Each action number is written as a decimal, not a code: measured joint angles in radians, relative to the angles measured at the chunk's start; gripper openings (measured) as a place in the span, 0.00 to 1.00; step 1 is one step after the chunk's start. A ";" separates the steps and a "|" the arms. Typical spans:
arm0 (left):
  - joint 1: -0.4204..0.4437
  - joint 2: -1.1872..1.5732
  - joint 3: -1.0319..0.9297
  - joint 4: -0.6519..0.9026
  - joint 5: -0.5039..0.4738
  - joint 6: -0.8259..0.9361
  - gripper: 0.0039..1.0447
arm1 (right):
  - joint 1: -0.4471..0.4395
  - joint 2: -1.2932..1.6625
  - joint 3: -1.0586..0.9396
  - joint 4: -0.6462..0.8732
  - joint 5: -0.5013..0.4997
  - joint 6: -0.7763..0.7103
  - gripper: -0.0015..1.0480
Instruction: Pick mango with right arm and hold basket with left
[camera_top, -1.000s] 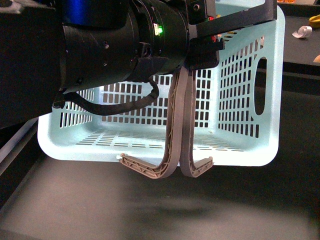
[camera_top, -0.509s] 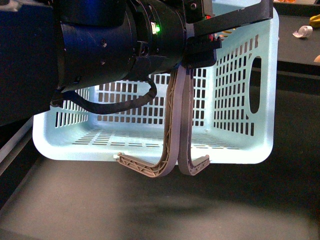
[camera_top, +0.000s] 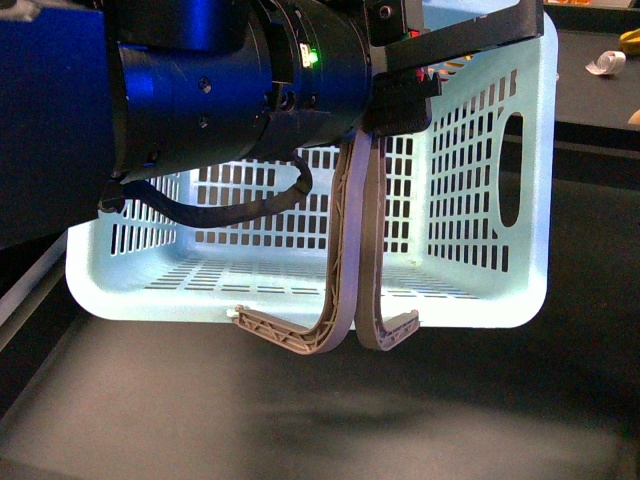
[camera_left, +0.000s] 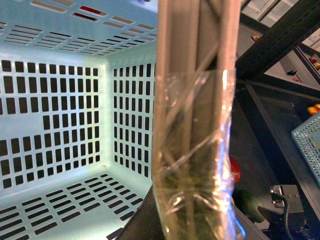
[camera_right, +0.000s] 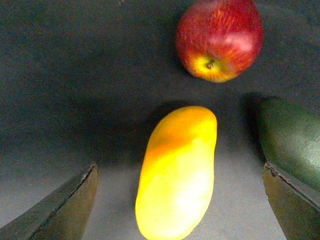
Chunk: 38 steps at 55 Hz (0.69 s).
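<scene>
The light-turquoise basket (camera_top: 470, 200) hangs tipped on its side in the front view, lifted off the dark table. My left gripper (camera_top: 400, 100) is shut on its two grey-brown hoop handles (camera_top: 350, 250). In the left wrist view the taped handle (camera_left: 192, 150) fills the middle, with the basket's inside (camera_left: 60, 115) behind it. In the right wrist view the yellow mango (camera_right: 177, 172) lies on the dark surface between my open right gripper's (camera_right: 180, 205) fingers (camera_right: 60, 210), with a gap on each side. The right arm barely shows in the front view.
A red apple (camera_right: 220, 37) lies just beyond the mango. A dark green fruit (camera_right: 290, 137) lies against one right finger. A red and a green fruit (camera_left: 247, 205) show past the handle in the left wrist view. Small items (camera_top: 605, 62) lie at the table's far right.
The basket and left arm shifted slightly left and up a second ago. They have held still over the last half second.
</scene>
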 joint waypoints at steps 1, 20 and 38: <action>0.000 0.000 0.000 0.000 0.000 0.000 0.06 | -0.002 0.018 0.013 -0.001 0.007 0.000 0.92; 0.000 0.000 0.000 0.000 0.000 0.000 0.06 | -0.009 0.165 0.145 -0.043 0.056 0.003 0.92; 0.000 0.000 0.000 0.000 0.000 0.000 0.06 | 0.008 0.249 0.207 -0.057 0.096 0.021 0.92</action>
